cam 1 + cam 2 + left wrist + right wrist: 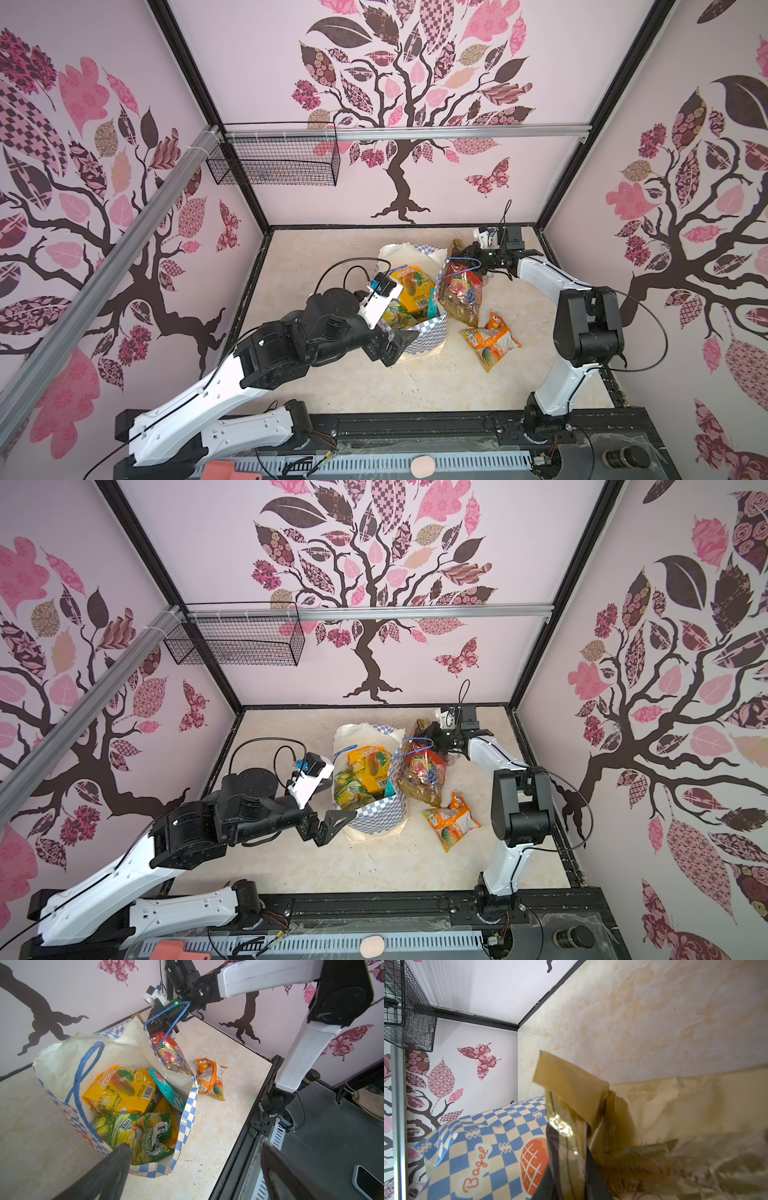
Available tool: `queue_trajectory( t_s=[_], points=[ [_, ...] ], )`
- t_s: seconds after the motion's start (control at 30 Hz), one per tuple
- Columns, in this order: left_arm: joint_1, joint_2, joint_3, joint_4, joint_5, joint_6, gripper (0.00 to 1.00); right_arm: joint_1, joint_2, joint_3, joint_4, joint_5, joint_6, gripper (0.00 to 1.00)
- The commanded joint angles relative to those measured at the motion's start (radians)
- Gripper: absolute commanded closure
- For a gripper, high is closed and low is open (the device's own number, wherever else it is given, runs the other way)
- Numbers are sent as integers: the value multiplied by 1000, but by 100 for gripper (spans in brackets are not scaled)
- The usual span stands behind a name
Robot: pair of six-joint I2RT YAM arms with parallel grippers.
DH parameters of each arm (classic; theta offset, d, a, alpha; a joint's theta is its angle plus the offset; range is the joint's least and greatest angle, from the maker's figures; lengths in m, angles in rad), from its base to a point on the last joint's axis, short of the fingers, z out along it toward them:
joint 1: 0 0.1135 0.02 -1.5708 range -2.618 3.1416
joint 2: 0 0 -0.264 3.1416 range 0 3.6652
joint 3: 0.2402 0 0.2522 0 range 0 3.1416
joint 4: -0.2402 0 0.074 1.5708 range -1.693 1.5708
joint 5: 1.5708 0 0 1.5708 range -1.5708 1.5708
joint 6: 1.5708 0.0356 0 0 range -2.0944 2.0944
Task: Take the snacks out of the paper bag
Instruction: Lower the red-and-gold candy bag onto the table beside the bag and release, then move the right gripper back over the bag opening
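Centrally, the paper bag is stood open on the table, snacks partly unpacked.
A yellow packet, green packet and teal packet are seen inside. A red packet is propped against the bag's wall on the right arm's side, and an orange packet is laid on the table just beside it. The left gripper is held at the near rim on a bent arm, fingers spread wide. The right gripper is set at the red packet's top on an outstretched arm, a blue cord handle looped across it; whether it is clamped cannot be told.
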Motion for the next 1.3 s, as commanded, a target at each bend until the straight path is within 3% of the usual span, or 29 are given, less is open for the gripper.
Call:
queue_trajectory(
  t_s=[0.0, 0.1, 0.23, 0.4, 0.73, 1.0, 1.1, 1.27],
  points=[
    [2, -3, 9, 17, -11, -2, 2, 17, 13, 62, 62, -28, 4, 64],
    [1, -2, 9, 9, -16, 1, 1, 16, -5, 59, 57, 6, -5, 51],
    [1, -9, -2, 14, -22, 3, 2, 17, -42, 42, 47, 43, -3, 45],
    [2, -8, -1, 11, -22, 7, 2, 16, -128, 11, 23, 122, -7, 27],
    [1, -25, -7, 11, -32, 4, 1, 16, -435, -36, -65, 395, -5, 17],
    [1, -49, 4, 7, -104, -22, 2, 24, -666, 12, -94, 375, 15, 11],
    [2, -59, 12, -5, -151, -34, 1, 112, -670, 95, -181, 396, -51, 12],
    [1, -79, 23, -48, -243, -54, 2, 437, -557, 298, -423, 615, -263, 12]
  ],
)
